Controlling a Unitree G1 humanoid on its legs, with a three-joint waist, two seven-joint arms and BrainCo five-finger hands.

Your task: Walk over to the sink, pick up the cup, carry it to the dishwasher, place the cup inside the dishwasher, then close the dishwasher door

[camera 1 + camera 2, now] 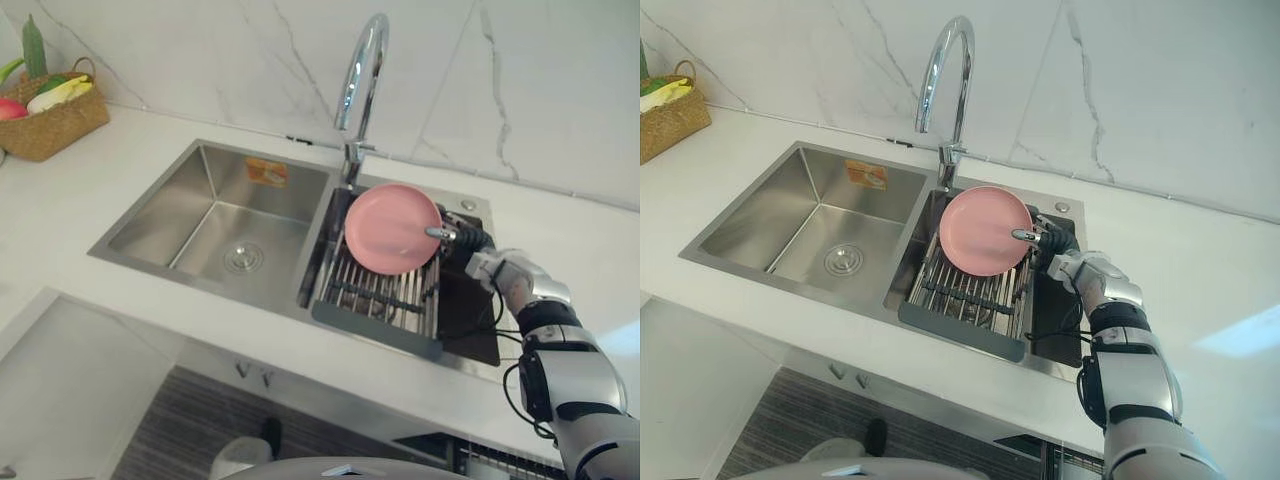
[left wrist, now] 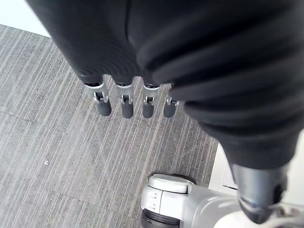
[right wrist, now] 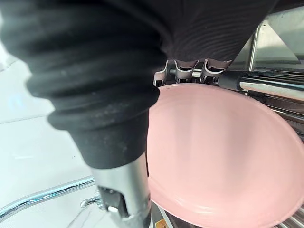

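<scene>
Low over the floor point(image 2: 57, 156), the left robot hand point(image 2: 127, 107) hangs with slack, straight fingers, holding nothing. Further out, the right robot hand point(image 1: 468, 240) is open at the rim of a pink plate point(image 1: 390, 225), which looks to be the task's thing, though it is no cup. The plate stands tilted just past the fingers, over the rack point(image 1: 385, 295) in the sink point(image 1: 200, 200). The pick-up looks begun. Carrying it, loading the dishwasher and shutting it remain.

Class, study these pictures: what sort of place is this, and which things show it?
Most likely a home kitchen: a steel double sink set in a white counter, a tall curved tap at its back, and a pink plate at a dish rack in the right basin.
</scene>
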